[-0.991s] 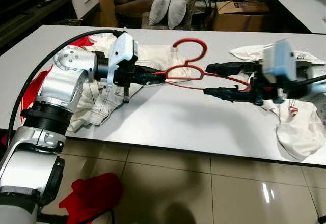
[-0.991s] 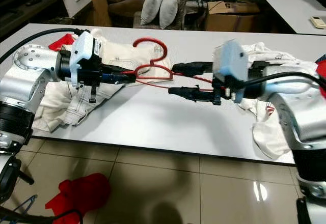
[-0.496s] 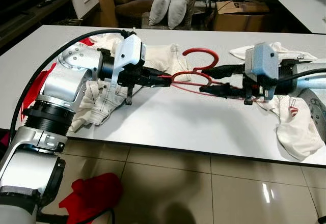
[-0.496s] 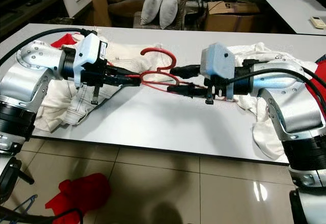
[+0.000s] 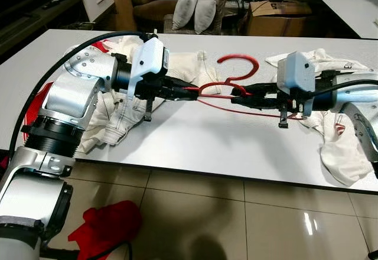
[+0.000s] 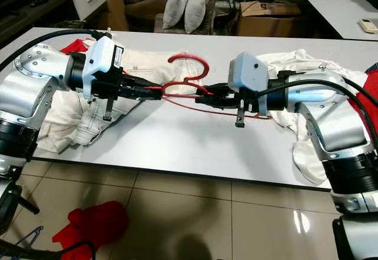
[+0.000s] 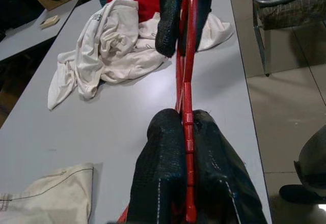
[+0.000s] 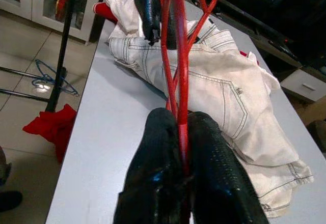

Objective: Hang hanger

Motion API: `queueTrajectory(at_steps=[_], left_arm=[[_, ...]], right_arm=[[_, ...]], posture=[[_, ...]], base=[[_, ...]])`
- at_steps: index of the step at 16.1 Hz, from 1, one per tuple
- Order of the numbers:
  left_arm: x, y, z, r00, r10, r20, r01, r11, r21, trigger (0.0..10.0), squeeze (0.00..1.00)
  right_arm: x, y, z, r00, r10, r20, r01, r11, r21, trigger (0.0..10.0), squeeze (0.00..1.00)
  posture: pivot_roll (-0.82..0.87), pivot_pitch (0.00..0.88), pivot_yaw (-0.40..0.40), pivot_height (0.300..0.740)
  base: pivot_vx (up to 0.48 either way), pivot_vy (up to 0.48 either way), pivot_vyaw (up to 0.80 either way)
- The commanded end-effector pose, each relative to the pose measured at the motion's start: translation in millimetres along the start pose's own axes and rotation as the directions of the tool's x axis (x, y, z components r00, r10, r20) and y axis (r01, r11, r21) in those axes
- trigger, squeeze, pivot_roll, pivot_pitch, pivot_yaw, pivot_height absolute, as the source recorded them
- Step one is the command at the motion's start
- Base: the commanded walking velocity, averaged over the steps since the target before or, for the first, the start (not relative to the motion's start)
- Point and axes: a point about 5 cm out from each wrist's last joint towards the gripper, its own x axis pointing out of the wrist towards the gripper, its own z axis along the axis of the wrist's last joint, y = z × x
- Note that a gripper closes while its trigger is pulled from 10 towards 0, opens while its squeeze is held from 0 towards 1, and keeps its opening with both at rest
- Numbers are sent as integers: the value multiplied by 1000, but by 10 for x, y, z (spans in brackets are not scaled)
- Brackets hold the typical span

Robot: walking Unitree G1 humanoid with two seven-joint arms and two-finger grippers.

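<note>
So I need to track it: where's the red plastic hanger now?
The red plastic hanger hangs above the white table mid-scene, pinched between left gripper and right gripper.

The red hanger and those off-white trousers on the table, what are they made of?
The thin red hanger, pinched on either side of its hook by the left gripper and right gripper, looks like plastic or coated wire: slim, smooth, slightly glossy. The off-white trousers look like cotton denim: matte weave, visible seams and pocket stitching.
</note>
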Motion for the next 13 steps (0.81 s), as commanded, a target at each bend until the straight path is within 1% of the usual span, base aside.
queueTrajectory(at_steps=[1,5,6,8,9,11,12,13], left_arm=[[-1,-6,103,999,-27,26,26,999,37,0,0],[-15,-6,111,999,-28,26,27,999,27,0,0],[-25,33,97,1000,17,26,-17,1000,19,10000,0],[-43,47,91,998,20,52,-19,1000,-13,10000,0],[-56,48,95,997,17,78,-15,999,-34,10000,1000],[-89,56,93,994,20,107,-15,999,-44,10000,1000],[-107,53,101,992,13,129,-7,999,-48,10000,1000],[-117,57,139,984,13,176,-4,999,-51,10000,1000]], right_arm=[[8,-40,40,1000,-7,-8,7,1000,-23,0,0],[16,-69,51,1000,-18,6,18,1000,-25,0,0],[13,-67,55,1000,-14,14,15,1000,-23,0,0],[11,-60,63,1000,-7,25,8,1000,-20,0,0],[6,-56,63,1000,-5,29,6,1000,-18,0,0],[4,-62,60,999,-22,29,22,1000,-21,0,0],[-5,-61,55,999,-29,24,30,999,-13,0,0],[-33,-41,51,999,-33,28,33,999,8,0,0]], posture=[[-170,0,59,740],[-162,0,60,740],[-159,0,61,740],[-160,0,61,740],[-163,0,62,740],[-163,0,62,740],[-181,0,74,740],[-187,0,78,740]], base=[[0,0,0],[0,0,0],[0,0,0],[0,0,0],[0,0,0],[0,0,0],[0,0,0],[0,0,0]])
